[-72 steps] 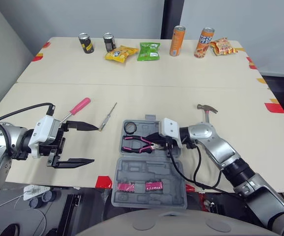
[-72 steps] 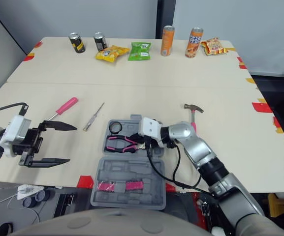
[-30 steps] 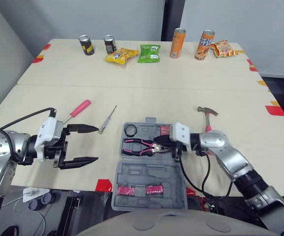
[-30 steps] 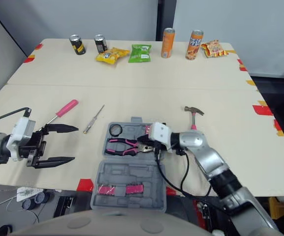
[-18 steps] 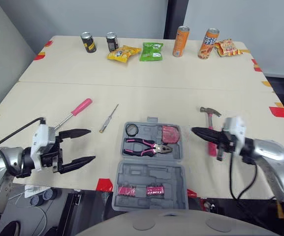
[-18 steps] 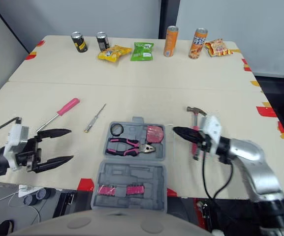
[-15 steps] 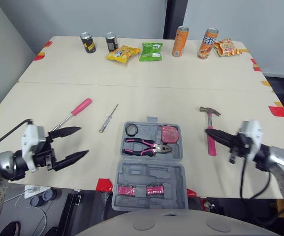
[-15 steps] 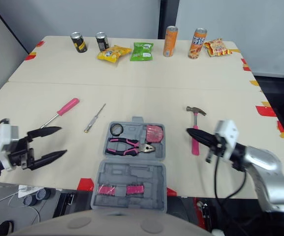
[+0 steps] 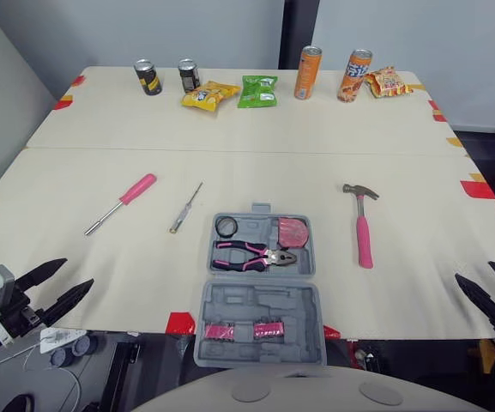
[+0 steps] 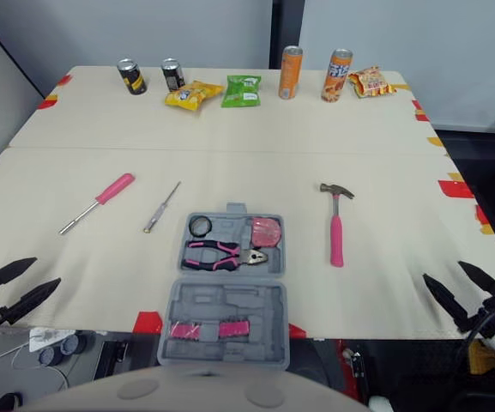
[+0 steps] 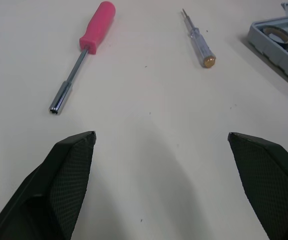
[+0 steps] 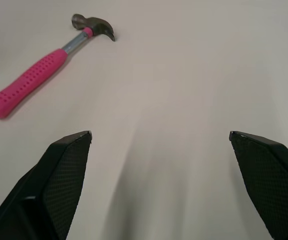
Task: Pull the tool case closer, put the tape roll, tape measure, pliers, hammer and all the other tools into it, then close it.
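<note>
- Left eye view: the tool case (image 9: 260,292) lay open at the near edge of the counter (image 9: 256,146). The tape roll (image 9: 226,227), pliers (image 9: 256,255) and tape measure (image 9: 292,232) sat in its far half. The hammer (image 9: 364,230) lay on the counter to the right of the case, apart from it. The pink-handled driver (image 9: 120,202) and small screwdriver (image 9: 186,207) lay to its left, also outside. I judged the packing roughly half done: those three tools were yet to go in, and then the lid (image 9: 262,322) had to be closed. The left hand (image 9: 77,272) and right hand (image 9: 474,271) sat low off the counter's near corners, both spread open and empty.
- Right eye view: the same layout showed. The right hand was well apart from the hammer, and the left hand was well apart from the pink-handled driver. Each pointed in toward the counter.
- Left wrist view: the left hand gaped wide over bare counter with nothing in it. The pink-handled driver and small screwdriver lay ahead of it, untouched, and a corner of the tool case sat off to one side.
- Right wrist view: the right hand was likewise wide open and held nothing. The hammer lay ahead on the counter, clear of it.
</note>
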